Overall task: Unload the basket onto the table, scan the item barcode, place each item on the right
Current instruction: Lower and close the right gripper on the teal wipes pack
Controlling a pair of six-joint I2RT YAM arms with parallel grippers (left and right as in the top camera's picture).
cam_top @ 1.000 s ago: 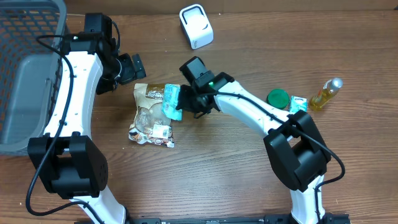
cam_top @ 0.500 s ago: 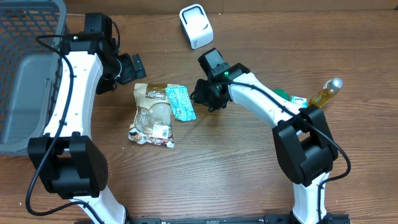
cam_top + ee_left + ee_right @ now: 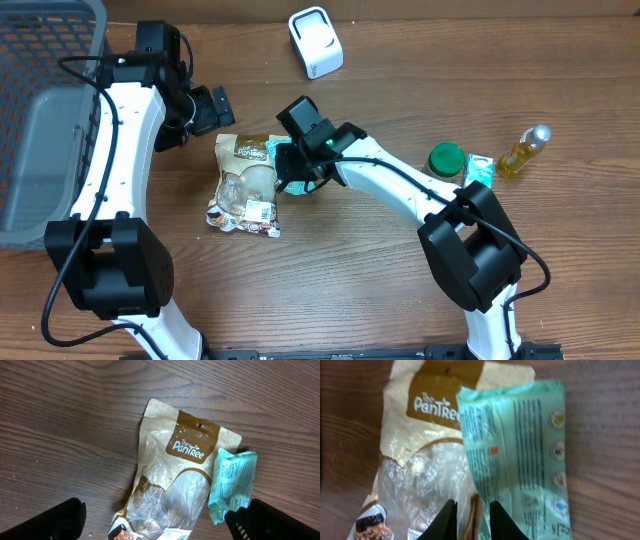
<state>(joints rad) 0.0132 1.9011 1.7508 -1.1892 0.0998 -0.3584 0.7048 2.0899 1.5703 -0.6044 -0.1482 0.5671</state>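
Mint-green packet [image 3: 520, 445]: lies flat, printed side up, one long edge overlapping the tan Pantree pouch [image 3: 415, 465] and the rest on the wooden table [image 3: 600, 435]; from overhead the right arm hides most of it

Pantree pouch: flat on the table, brown header end pointing toward the scanner [image 3: 315, 42], clear window showing the contents, a white label near the opposite end

Right claw [image 3: 470, 521]: hangs directly over the seam where the packet overlaps the pouch; its two dark fingers [image 3: 445, 521] stand a narrow gap apart, one over the pouch and one over the packet; whether they pinch the packet's edge or only hover above it cannot be told

Left claw [image 3: 155, 517]: fingers spread wide with nothing between them, just beyond the pouch's header end on the side away from the packet; in its own view, pouch and packet both lie in the space between the fingertips

Scanner: white, standing on the table past the pouch's header end, well apart from it

Round green cap [image 3: 446, 158], small green box [image 3: 479, 168], small bottle of yellow liquid [image 3: 525, 150]: in a row on the packet's side of the pouch, well apart from it, beyond the right arm

Grey basket [image 3: 40, 110]: on the pouch's opposite side, past the left arm, at the table's edge
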